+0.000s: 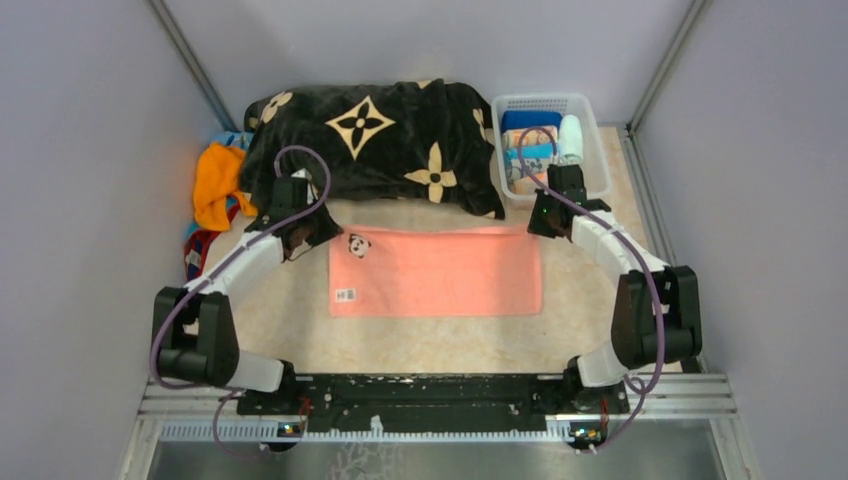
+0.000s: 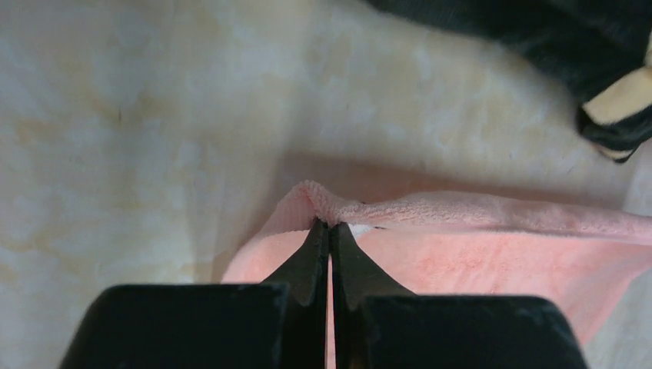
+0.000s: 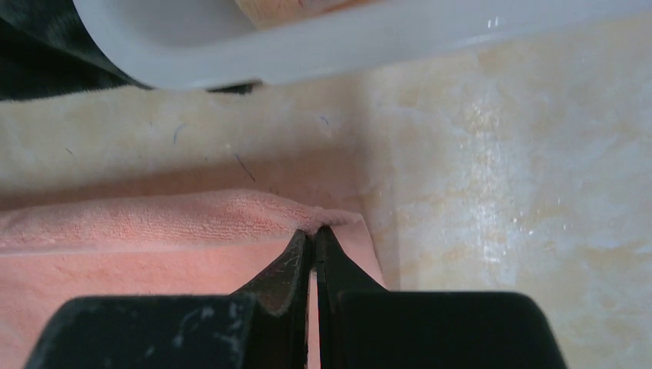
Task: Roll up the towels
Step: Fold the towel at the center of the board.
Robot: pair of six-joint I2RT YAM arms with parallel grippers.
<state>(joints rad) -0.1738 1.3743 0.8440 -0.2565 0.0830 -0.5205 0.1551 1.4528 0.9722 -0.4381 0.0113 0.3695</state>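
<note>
Basket (image 1: 545, 101), far right: holds rolled towels (image 1: 528, 119). Pink towel (image 1: 440, 272) is mid-surface (image 1: 430, 345), its far edge lifted. Left jaws pinch its far left corner; right jaws pinch its far right corner. Blanket (image 1: 400, 130) lies close behind the far edge; bare surface in front.

robot lab test cell, plain grey panel walls (image 1: 90, 150), metal mounting rail (image 1: 720, 405), marbled cream tabletop (image 1: 440, 340)
</note>
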